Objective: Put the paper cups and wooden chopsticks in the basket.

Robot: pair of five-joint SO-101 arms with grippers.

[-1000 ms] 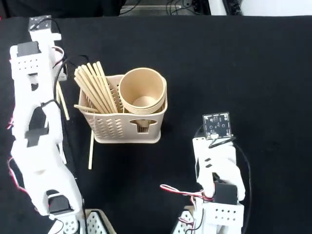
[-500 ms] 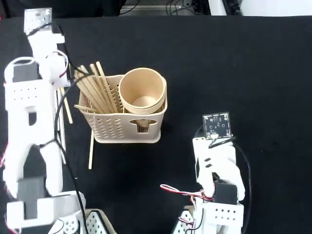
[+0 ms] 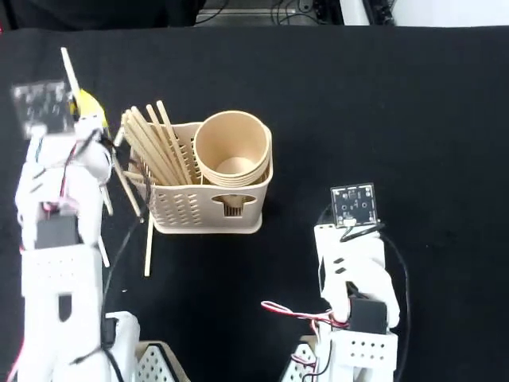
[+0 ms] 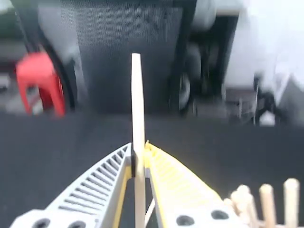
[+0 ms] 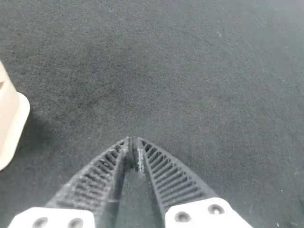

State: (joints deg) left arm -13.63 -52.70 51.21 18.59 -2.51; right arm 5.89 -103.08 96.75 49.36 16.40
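one pale wooden chopstick (image 4: 137,104) is pinched between the fingers of the left gripper (image 4: 138,159), near the beige slotted plastic basket (image 3: 203,216). stacked tan paper cups (image 3: 232,147) and a bundle of wooden chopsticks (image 3: 155,147) are seated in the basket. a loose chopstick (image 3: 148,247) is seen on the black cloth (image 3: 382,103) beside it. the right gripper (image 5: 132,153) fingers are pressed together over the cloth.

Likely a robotics lab: a black-clothed table (image 3: 398,95), loose cables (image 3: 294,12) behind, a red stool (image 4: 37,73).
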